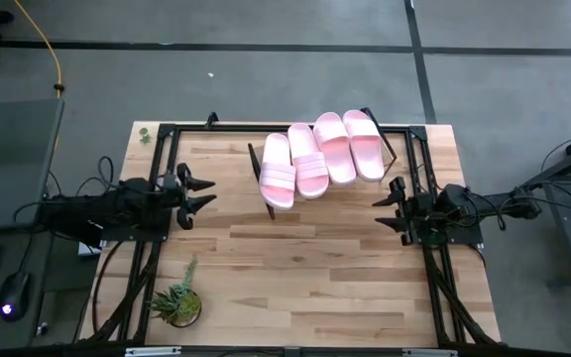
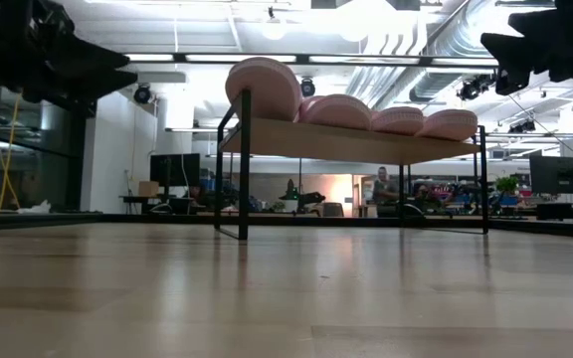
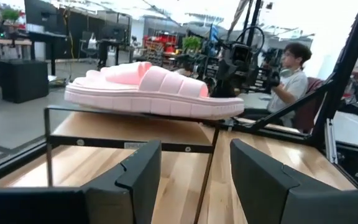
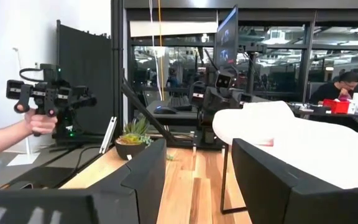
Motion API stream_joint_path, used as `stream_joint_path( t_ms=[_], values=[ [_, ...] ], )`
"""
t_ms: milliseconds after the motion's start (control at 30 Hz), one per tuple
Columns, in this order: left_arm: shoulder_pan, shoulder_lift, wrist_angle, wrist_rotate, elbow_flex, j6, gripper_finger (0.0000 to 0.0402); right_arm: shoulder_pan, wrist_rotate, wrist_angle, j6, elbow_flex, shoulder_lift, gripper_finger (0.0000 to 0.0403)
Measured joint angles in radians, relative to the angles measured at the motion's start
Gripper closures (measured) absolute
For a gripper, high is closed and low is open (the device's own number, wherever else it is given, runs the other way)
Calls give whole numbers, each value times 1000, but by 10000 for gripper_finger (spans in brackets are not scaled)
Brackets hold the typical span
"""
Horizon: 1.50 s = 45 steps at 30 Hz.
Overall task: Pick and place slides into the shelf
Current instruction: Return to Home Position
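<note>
Nearest the lens in each wrist view stand that arm's own two dark fingers, parted, with nothing between them.

Four light-pink foam slide sandals lie side by side on the slanted light-wood shelf board on its thin black metal frame, each touching its neighbour. From above, the row runs slightly askew, and the slide at the shelf's left end sits nearer the table's middle than the one at its right end. In the low view, the rounded pink ends of all four show above the board's edge, with the left-end slide highest.

The left gripper hangs off the shelf's left end, apart from it, with its fingers spread and empty, facing the side of the left-end slide. The right gripper hangs just beside the shelf's right end, also open and empty, with a pale slide close before its fingers.

Under the shelf lies the light butcher-block tabletop. A small green potted plant stands well apart from the shelf, near the table corner in front of the left arm.

Beyond the shelf, the left wrist view shows a seated person. The right wrist view shows a person's hand gripping a black handheld device.
</note>
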Motion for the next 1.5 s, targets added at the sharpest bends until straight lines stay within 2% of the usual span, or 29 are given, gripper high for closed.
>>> stream_joint_path(
  t_ms=[100, 500, 1133, 1500],
  values=[
    [0, 0, 83, 5, -61, -4, 227, 0, 6, -3, 22, 0, 0, 227],
    [0, 5, 53, 57, -61, 16, 227, 0, 7, -170, 73, -1, 0, 227],
    [0, 11, 53, 57, -60, 33, 227, 0, -8, -189, 98, 0, 0, 227],
    [0, 11, 54, 57, -60, -51, 227, 0, -10, -193, 97, 1, 0, 227]
  ],
)
